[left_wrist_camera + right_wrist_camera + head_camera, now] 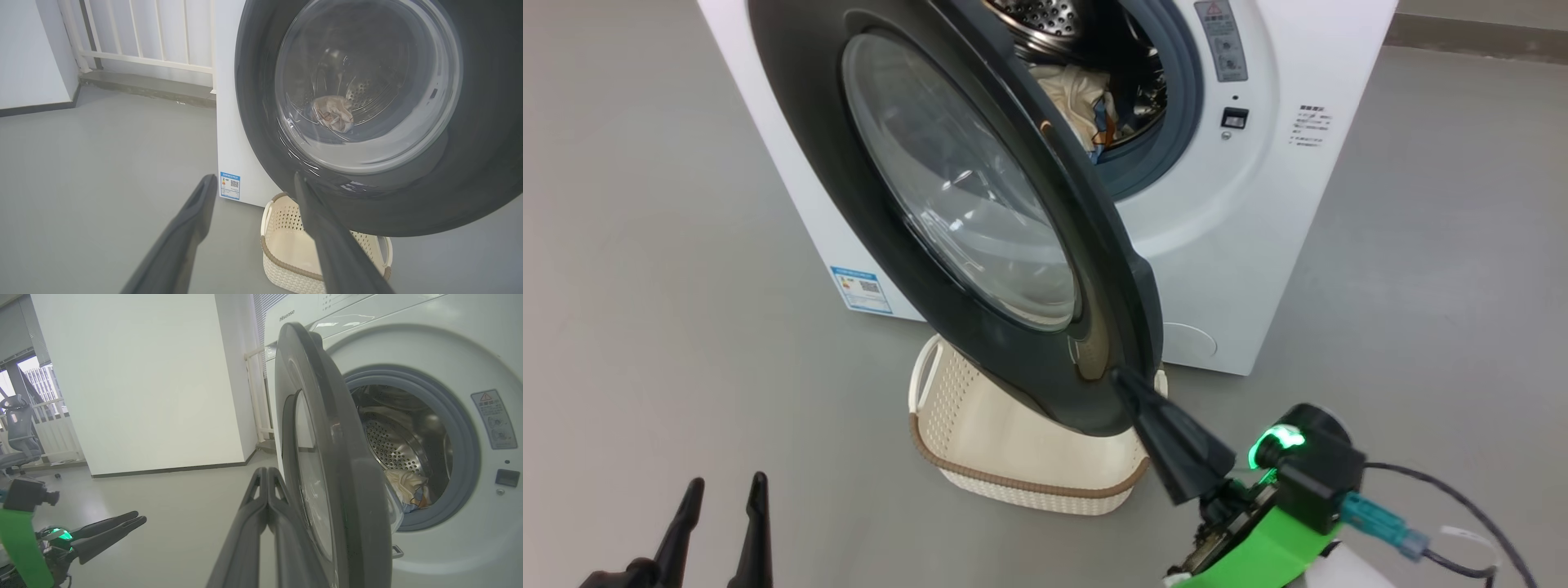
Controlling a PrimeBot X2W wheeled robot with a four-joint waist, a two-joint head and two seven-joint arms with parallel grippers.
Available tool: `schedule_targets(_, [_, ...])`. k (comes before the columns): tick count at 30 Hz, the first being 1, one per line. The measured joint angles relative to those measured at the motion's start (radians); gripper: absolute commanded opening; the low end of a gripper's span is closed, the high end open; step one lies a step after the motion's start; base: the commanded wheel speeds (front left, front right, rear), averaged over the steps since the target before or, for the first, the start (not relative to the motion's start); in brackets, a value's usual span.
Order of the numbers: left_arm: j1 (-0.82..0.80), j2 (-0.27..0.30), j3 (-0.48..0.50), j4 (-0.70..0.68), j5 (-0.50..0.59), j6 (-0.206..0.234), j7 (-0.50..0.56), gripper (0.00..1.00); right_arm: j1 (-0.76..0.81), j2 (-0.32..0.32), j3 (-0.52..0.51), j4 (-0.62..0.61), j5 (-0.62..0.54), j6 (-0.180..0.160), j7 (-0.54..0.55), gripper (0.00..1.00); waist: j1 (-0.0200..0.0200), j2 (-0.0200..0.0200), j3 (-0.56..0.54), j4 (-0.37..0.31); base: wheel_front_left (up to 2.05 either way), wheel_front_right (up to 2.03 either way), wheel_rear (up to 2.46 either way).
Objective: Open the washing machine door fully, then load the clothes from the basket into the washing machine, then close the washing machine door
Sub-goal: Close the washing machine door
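The washing machine door [960,212], a wide glossy black ring around a bulging clear glass bowl, stands partly swung out from the white boxy washing machine [1258,204]. The right wrist view sees it almost edge-on. Behind it the grey-blue gasket [463,457] frames the perforated steel drum [388,445], where the clothes [1078,98] lie in a crumpled cream and blue heap (also visible through the glass from the left wrist). The right gripper [1121,380] has its two dark fingers pressed flat together, grasping nothing. Its tips are at the door's lower free edge on the outer face; whether they touch the rim cannot be told. The left gripper [727,483] hangs with fingers spread wide, low at the left and well apart from the door. The cream basket [1013,483], with perforated walls under a brown woven-look rim, sits on the floor just below the door's lowest arc, close before the machine. Smooth grey floor [645,286] stretches wide to the left of door and basket.
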Motion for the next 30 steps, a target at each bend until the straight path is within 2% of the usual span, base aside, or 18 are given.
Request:
schedule_targets(9, [-0.009, -0.020, -0.018, -0.001, 0.000, 0.000, 0.000, 1.00, -0.033, 0.002, 0.118, 0.153, 0.048, 0.000, 0.000, 0.00, 0.0000, -0.0001, 0.028, 0.041, 0.00, 0.00, 0.00])
schedule_targets(20, [-0.050, -0.038, -0.026, -0.001, -0.003, 0.000, 0.000, 1.00, -0.115, 0.006, 0.120, 0.251, 0.054, 0.000, 0.000, 0.00, 0.0001, 0.0000, 0.083, 0.065, 0.00, 0.00, 0.00])
schedule_targets(30, [-0.082, -0.045, -0.034, -0.001, -0.011, 0.000, -0.003, 1.00, -0.142, 0.005, 0.072, 0.278, 0.050, 0.000, 0.000, 0.00, 0.0001, 0.0000, 0.127, 0.072, 0.00, 0.00, 0.00])
